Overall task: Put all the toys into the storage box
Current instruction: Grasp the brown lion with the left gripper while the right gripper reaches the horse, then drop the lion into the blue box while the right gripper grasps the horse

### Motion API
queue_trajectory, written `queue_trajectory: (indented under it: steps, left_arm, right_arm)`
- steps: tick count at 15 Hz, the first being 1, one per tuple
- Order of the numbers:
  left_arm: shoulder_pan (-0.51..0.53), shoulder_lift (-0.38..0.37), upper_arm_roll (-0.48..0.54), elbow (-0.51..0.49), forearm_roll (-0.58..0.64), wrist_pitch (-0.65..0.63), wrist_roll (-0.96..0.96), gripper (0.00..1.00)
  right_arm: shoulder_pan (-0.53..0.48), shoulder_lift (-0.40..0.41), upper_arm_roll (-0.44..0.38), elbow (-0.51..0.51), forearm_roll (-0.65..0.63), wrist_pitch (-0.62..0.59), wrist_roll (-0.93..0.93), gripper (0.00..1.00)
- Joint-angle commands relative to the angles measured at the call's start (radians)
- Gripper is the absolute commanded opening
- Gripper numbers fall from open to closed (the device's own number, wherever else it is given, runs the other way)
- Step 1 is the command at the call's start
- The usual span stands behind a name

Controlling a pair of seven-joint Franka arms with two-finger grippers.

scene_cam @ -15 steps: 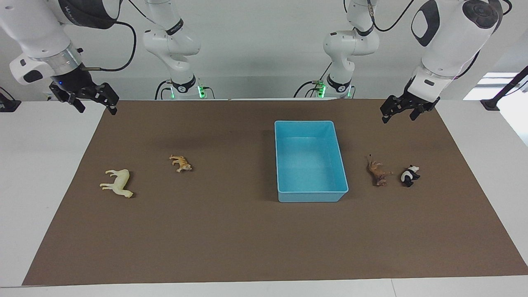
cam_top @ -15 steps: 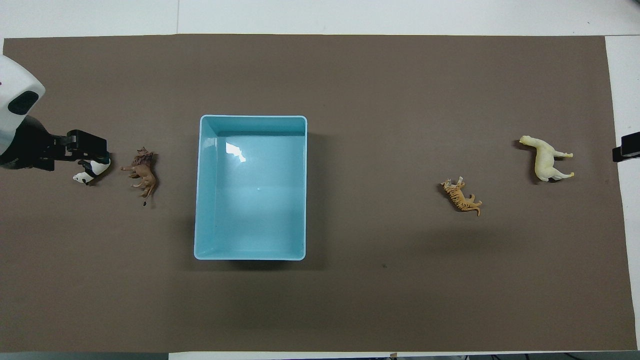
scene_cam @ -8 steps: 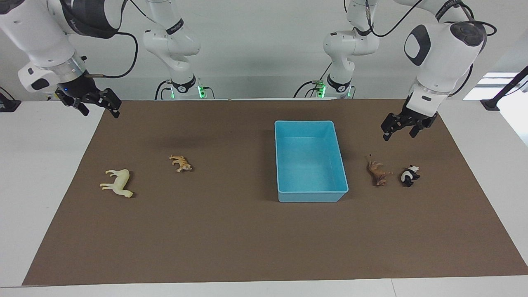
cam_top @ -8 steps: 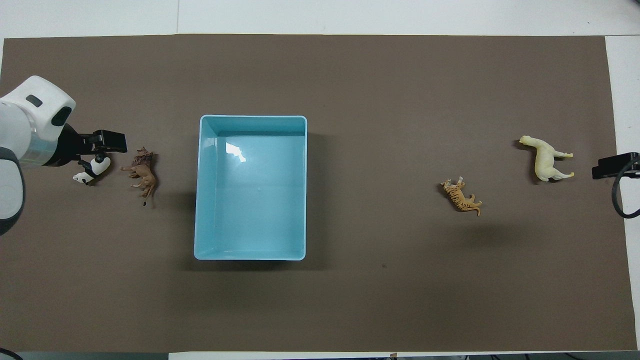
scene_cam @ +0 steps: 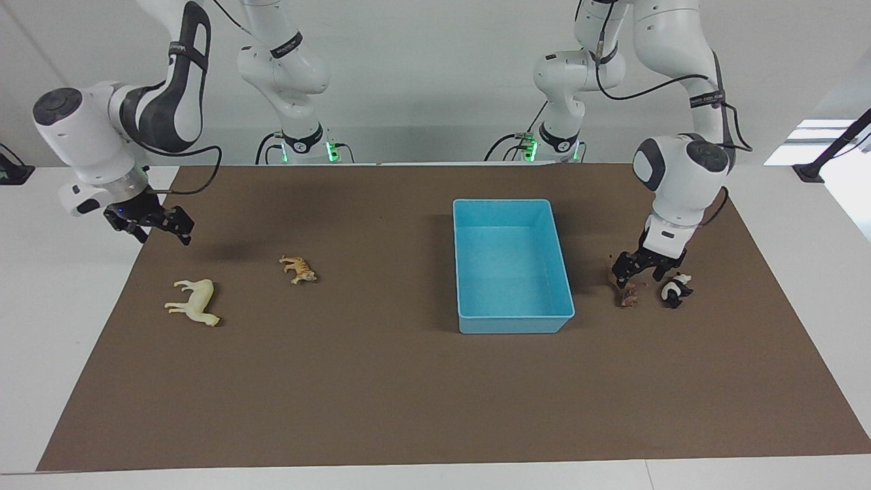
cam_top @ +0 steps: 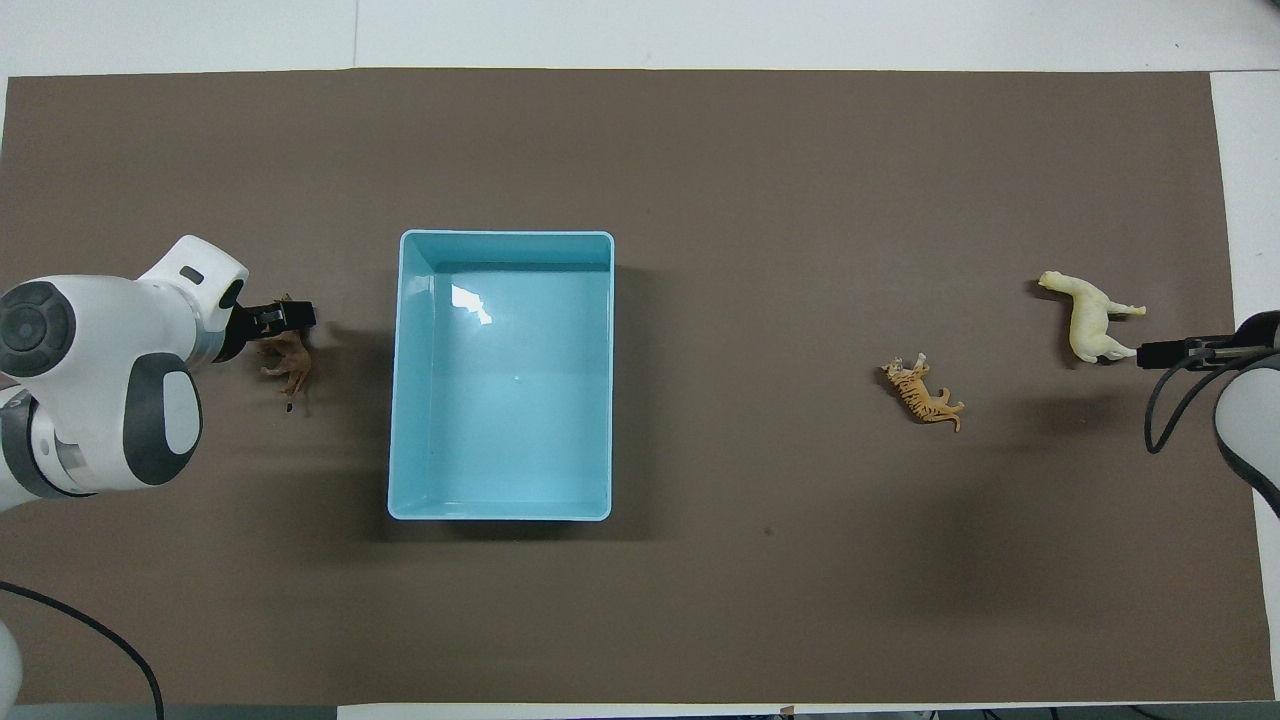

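Brown plastic animal figurine (scene_cam: 627, 291) lies on the surface between the light-blue rectangular plastic storage box (scene_cam: 512, 264) and a black-and-white panda figurine (scene_cam: 675, 289). Left hand (scene_cam: 637, 267), spread, should straddle its body squarely before closing. Right hand (scene_cam: 150, 225), spread, hangs near the cream-white horse figurine (scene_cam: 194, 302).

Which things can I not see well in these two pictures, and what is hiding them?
- Panda: absent from the overhead view, covered by the left arm's white wrist; visible only in the facing view.
- Brown animal: its head end is under the left pincer in the overhead view, so contact cannot be judged.
- Right pincer: the overhead view shows only its tip beside the horse.
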Motion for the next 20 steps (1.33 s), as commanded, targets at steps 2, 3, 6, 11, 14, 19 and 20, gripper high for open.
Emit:
queue_trajectory:
  steps: [2, 3, 6, 11, 14, 19, 20]
  left_arm:
    - [0.001, 0.039, -0.003, -0.002, 0.006, 0.040, 0.008, 1.00]
    - [0.001, 0.039, -0.003, 0.001, 0.006, 0.032, 0.003, 0.97]
    - [0.001, 0.051, -0.004, 0.103, 0.006, -0.122, 0.000, 0.01]
    - [-0.002, 0.047, -0.007, 0.206, 0.004, -0.270, -0.029, 0.00]
    - [-0.046, 0.036, -0.018, 0.382, 0.002, -0.515, -0.159, 0.00]
    - [-0.222, 0.016, -0.041, 0.546, -0.067, -0.709, -0.521, 0.00]
    - [-0.285, 0.003, -0.039, 0.505, -0.067, -0.685, -0.588, 0.00]
  right_arm:
    - [0.015, 0.057, 0.008, -0.003, -0.009, 0.119, -0.077, 1.00]
    - [0.027, 0.066, 0.006, 0.003, -0.009, 0.124, -0.075, 1.00]
    - [0.038, 0.098, 0.011, 0.014, -0.009, 0.167, -0.074, 1.00]
    - [0.038, 0.161, 0.017, 0.036, 0.003, 0.204, -0.072, 1.00]
    - [0.035, 0.195, 0.017, 0.030, 0.004, 0.206, -0.072, 1.00]
    - [0.036, 0.225, 0.017, 0.031, 0.004, 0.259, -0.086, 0.65]
    - [0.036, 0.233, 0.017, 0.033, 0.004, 0.271, -0.092, 0.20]
